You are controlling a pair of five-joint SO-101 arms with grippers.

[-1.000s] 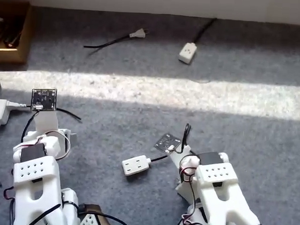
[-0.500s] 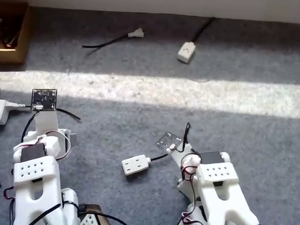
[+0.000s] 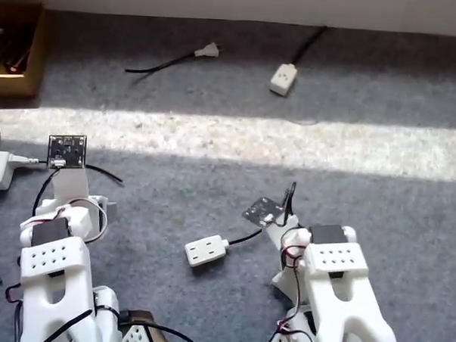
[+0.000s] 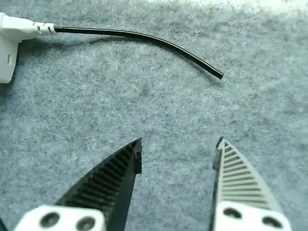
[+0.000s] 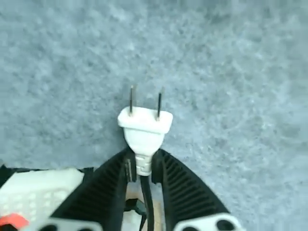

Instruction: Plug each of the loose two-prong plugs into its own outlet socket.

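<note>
Your right gripper is closed on the neck of a white two-prong plug, pinching the ribbed collar where the cord enters. The plug body stands clear of the fingertips. Its two prongs point straight away from the wrist, over grey carpet. The grip looks centred and the prongs look level with each other, which is what you want.

In the high view, the near socket lies on the carpet just beside the right arm, on the side towards the left arm, with its slotted face turned up. Its lead runs back under the right arm, and where it ends is hidden.

To do this step well, carry the prongs over that slotted face and tip the wrist until they stand square to it. Turn the plug so the prong pair lines up with one slot pair. The socket is loose and probably light, so press down into the carpet rather than sideways, or it may slide or tip. Held by the neck, the plug may pivot, so push slowly.

Your left gripper hangs open over the carpet with nothing between its fingers. Beyond it lie a white adapter and its black cord. It could steady the socket.

The far socket and a second plug lie near each other, not touching, well apart from both arms.
</note>
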